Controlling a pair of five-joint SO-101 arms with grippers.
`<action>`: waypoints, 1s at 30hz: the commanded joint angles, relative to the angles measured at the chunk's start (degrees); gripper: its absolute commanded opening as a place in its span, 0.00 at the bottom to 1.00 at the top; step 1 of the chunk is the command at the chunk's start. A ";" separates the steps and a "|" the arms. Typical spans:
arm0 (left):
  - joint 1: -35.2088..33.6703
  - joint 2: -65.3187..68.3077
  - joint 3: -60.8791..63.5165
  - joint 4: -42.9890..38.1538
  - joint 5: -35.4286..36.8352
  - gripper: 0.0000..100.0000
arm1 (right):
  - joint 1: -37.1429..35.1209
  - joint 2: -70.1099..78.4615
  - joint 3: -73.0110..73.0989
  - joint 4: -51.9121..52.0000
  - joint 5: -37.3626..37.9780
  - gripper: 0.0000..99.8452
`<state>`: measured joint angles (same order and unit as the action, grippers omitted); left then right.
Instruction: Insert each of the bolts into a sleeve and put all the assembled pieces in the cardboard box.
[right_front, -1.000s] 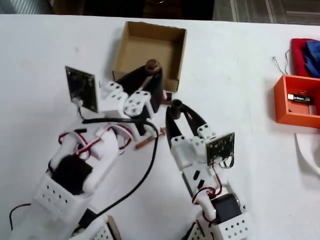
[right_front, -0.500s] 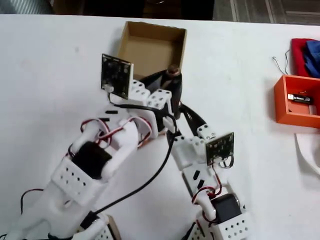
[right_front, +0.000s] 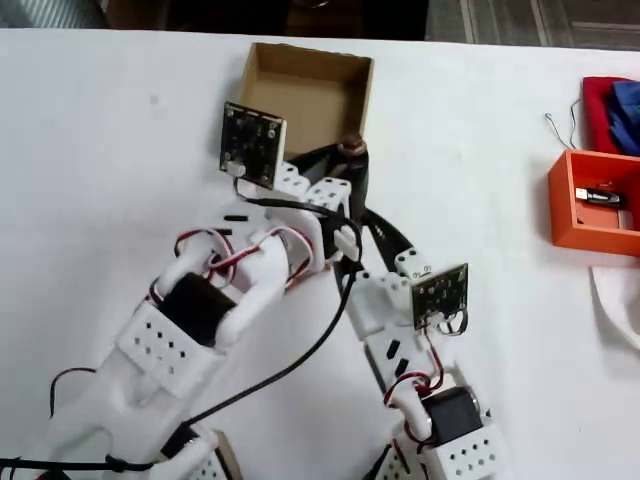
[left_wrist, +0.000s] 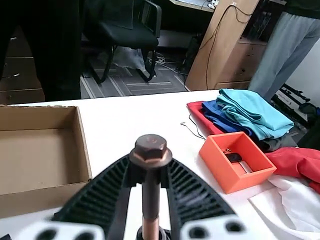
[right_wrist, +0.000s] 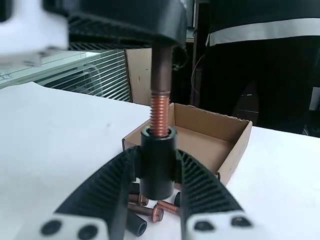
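My left gripper (left_wrist: 150, 167) is shut on a copper bolt (left_wrist: 150, 190) just under its hex head, shaft pointing down. Directly below, my right gripper (right_wrist: 158, 156) is shut on an upright black sleeve (right_wrist: 158, 175). The bolt's threaded tip (right_wrist: 160, 117) enters the sleeve's top opening. In the high view the bolt head (right_front: 349, 144) sits off the front right corner of the open cardboard box (right_front: 300, 58), with the left gripper (right_front: 345, 165) over the right arm's fingers (right_front: 385, 232). The box (right_wrist: 235, 131) looks empty.
Loose bolts (right_wrist: 159, 209) and a lying black sleeve (right_wrist: 135, 226) rest on the table under the grippers, in front of the box. An orange tray (right_front: 570, 215) and folded cloths (right_front: 610, 110) lie at the far right.
My left arm swung right and toward the box with the bolt, bringing it over the sleeve in the right gripper. The right arm stayed put.
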<state>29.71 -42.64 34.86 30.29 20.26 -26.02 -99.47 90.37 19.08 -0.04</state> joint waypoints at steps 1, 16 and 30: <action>0.70 0.09 -3.03 2.81 -0.44 0.03 | -0.57 -0.13 -0.62 -1.36 0.00 0.02; 3.78 -0.35 -3.30 13.45 -2.90 0.07 | -0.40 -0.13 -0.62 -1.27 0.00 0.02; 3.60 -6.59 -3.12 22.86 -2.81 0.26 | -0.31 0.13 -0.53 -1.19 0.00 0.02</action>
<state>32.62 -45.45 33.36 52.70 17.98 -25.93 -99.38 90.37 19.08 -0.04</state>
